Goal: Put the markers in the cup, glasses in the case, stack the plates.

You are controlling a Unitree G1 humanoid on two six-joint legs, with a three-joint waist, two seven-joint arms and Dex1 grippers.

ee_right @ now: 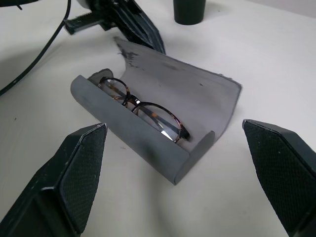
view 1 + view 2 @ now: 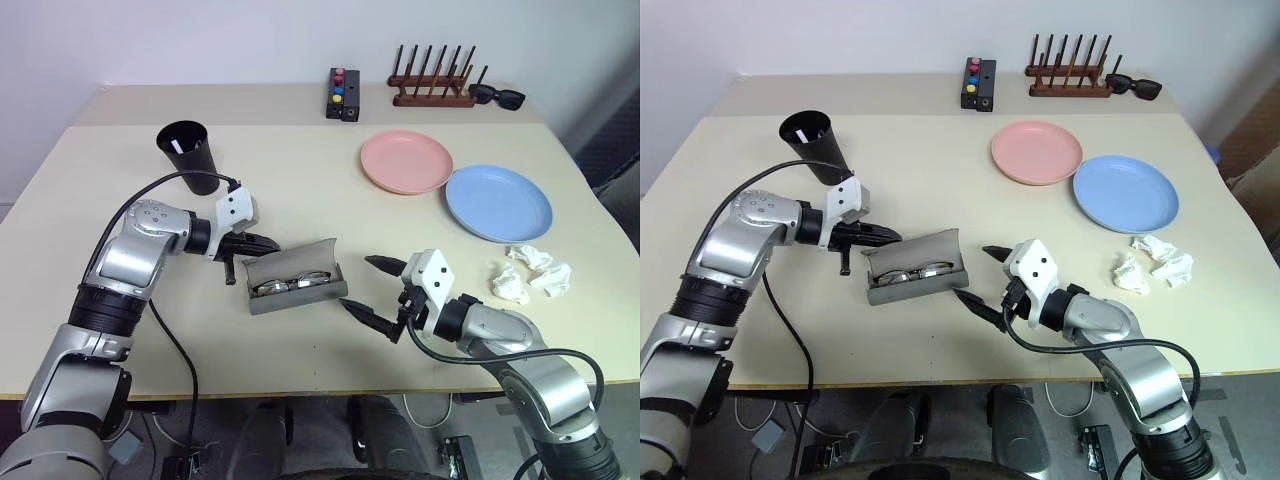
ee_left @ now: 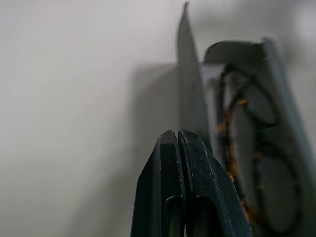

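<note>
Far left on the pale tabletop [image 2: 120,180] stands the tall black tapered plastic cup [image 2: 190,155], with what looks like a white marker body inside; I cannot make out more of its contents. My left gripper [image 2: 262,241] has its jaws pressed together, holding nothing, the tip just behind the raised lid of the grey felt-like hinged case [image 2: 296,277]. The thin dark tortoiseshell-framed glasses [image 1: 143,108] already lie in the tray, so closing the lid is, I judge, the step in hand. I should push the lid's top edge forward and down evenly, keeping the frame clear of the seam. My right gripper [image 2: 372,291] waits with jaws spread wide beside the case's end, ready to brace it. Right of that, the salmon pink round plastic plate [image 2: 406,161] and light blue one [image 2: 498,202] sit side by side, unstacked.
</note>
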